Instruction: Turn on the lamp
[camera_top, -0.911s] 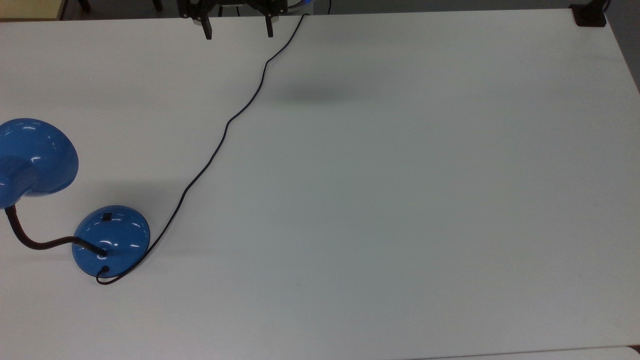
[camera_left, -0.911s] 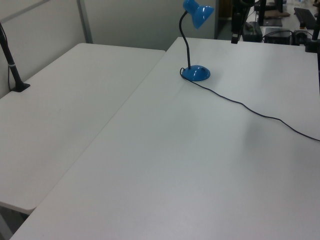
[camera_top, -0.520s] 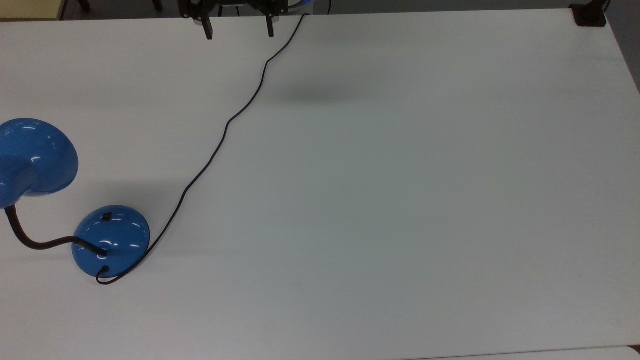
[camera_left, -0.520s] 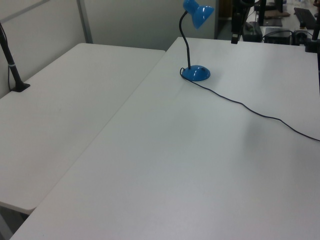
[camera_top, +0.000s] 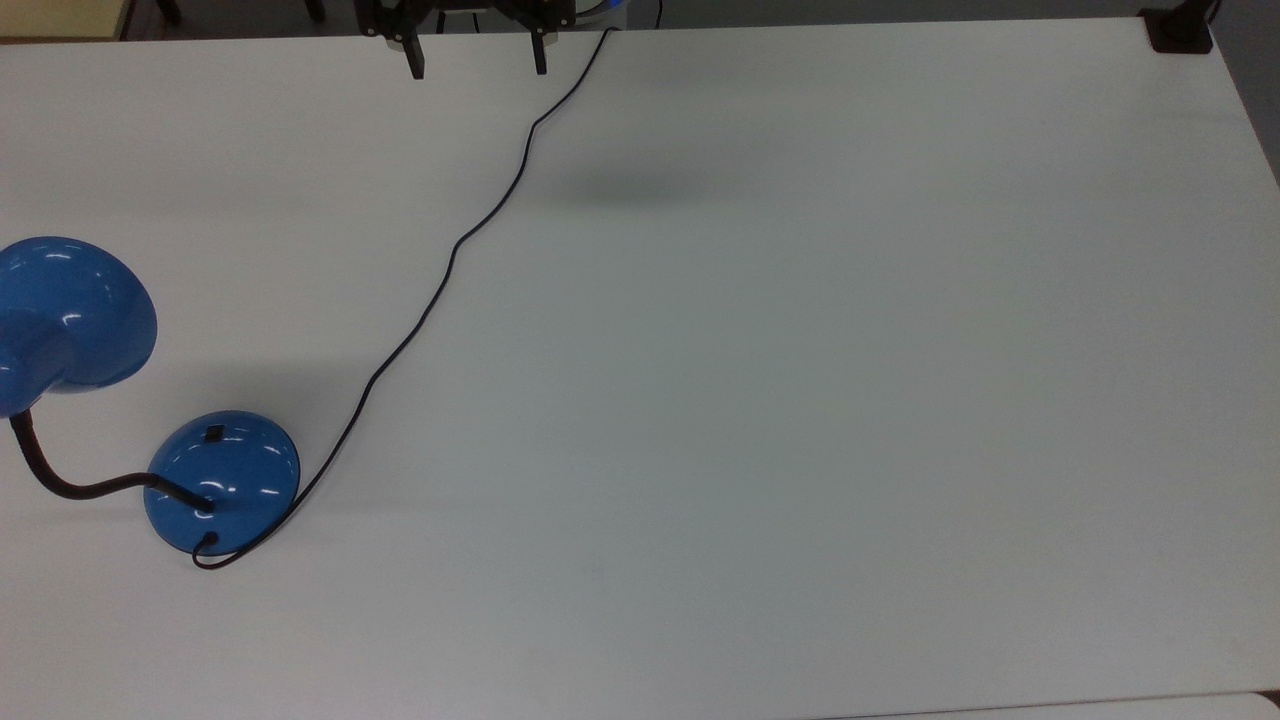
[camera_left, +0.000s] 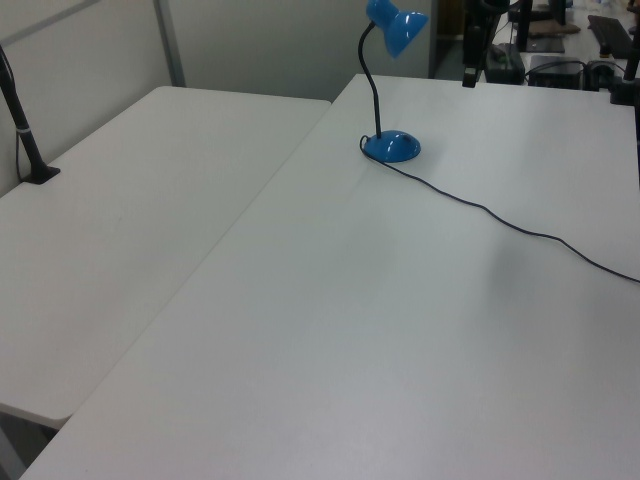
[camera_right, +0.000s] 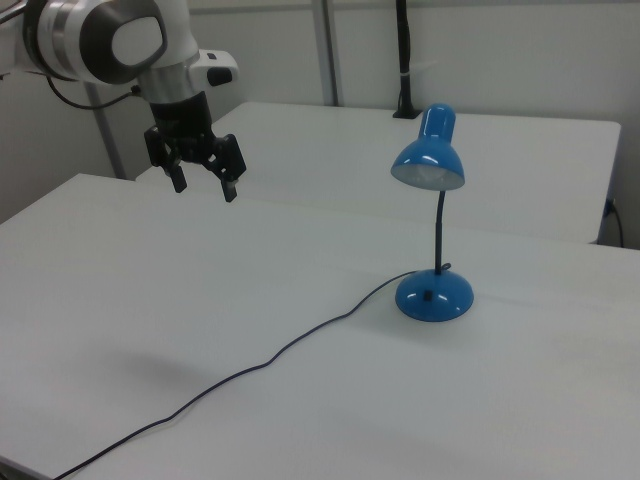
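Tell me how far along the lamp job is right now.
Nothing looks done: the glossy blue desk lamp shows no glow under its shade. The black two-finger gripper hangs open above the white table, far from the lamp. Left: reach the small black switch on the domed base and press it.

The arm (camera_right: 110, 40) holds its gripper (camera_right: 204, 187) high above the table's (camera_right: 150, 300) far edge, 2 fingers (camera_right: 229, 187) spread apart, pointing down

Top view looks down; left and right views face across the table (camera_top: 800, 400) from different angles.
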